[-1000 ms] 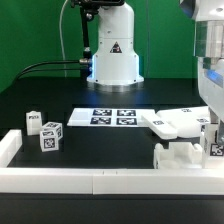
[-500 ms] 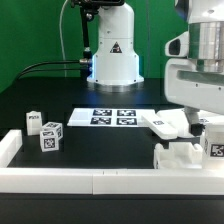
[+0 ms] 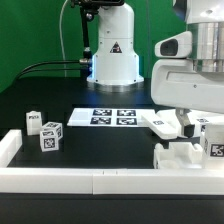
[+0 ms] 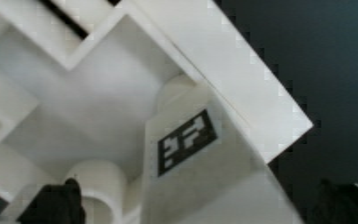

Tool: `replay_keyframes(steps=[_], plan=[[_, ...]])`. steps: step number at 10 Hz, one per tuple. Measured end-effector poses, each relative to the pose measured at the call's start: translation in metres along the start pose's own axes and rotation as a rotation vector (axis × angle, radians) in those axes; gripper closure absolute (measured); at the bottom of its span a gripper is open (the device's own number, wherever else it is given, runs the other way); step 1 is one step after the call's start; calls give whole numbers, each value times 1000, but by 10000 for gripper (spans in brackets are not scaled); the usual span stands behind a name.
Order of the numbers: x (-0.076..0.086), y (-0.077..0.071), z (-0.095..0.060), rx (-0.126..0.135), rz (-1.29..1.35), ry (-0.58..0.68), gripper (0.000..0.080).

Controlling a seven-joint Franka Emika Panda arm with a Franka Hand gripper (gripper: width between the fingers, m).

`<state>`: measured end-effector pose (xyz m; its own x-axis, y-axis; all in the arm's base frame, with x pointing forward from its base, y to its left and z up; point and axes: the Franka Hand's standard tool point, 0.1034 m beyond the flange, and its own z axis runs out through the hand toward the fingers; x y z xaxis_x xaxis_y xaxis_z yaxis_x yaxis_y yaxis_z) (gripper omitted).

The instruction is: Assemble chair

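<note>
Mostly the chair parts sit on the exterior view's right of the black worktop: a flat plate lies near the back, a chunkier shaped piece stands in front of it against the white rail, and a tagged piece sits at the far right edge, partly cut off by the frame. The arm's hand hangs above this cluster, over the plate and the tagged piece. In the wrist view the pincer looks straight down onto white parts that fill most of the picture, one of them bearing a black tag; its dark fingers show at the two lower corners, spread wide apart, with white part between them. Whether either finger touches that part cannot be told. Well apart, on the exterior view's left, three small tagged blocks stand just beside each other near the rail's left arm. Between the two groups, toward the back, lies the marker board with its tags face up. Behind it rises the white robot base, with dark cables running off to the left against the green backdrop.
</note>
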<state>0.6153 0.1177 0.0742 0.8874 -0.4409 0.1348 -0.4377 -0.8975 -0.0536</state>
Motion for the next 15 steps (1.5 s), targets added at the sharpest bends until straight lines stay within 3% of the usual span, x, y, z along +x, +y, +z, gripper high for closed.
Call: replay_keyframes(steps=[1, 2, 3, 5, 10, 12, 15], plan=[[2, 0, -2, 9, -81, 3, 150], [1, 0, 0, 5, -36, 2, 278], [1, 1, 0, 4, -36, 2, 278], [1, 1, 0, 6, 91, 1, 516], [1, 5, 1, -44, 811, -32, 515], [-1, 6, 1, -40, 1208, -72, 515], [0, 13, 0, -64, 1474, -59, 514]])
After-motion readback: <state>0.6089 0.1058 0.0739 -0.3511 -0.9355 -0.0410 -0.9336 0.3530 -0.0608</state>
